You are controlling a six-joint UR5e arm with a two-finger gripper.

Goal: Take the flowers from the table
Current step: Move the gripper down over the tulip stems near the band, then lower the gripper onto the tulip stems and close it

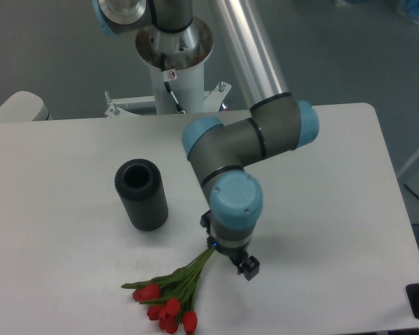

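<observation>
The flowers [173, 299], red tulips with green stems, lie on the white table [63, 279] near its front edge. The blooms point to the lower left. The stems run up and right, and their ends go under my gripper [227, 255]. The gripper points down over the stem ends, and the blue-capped wrist above hides most of it. One black finger [248, 267] shows at the lower right, a little apart from the visible stems. The other finger shows partly at the upper left, and the jaws are open, not closed on the stems.
A black ribbed cylinder [142, 194] stands upright on the table to the left of the arm, its open end facing up. The arm's base post [173, 66] stands at the table's back edge. The table's right edge is at the far right.
</observation>
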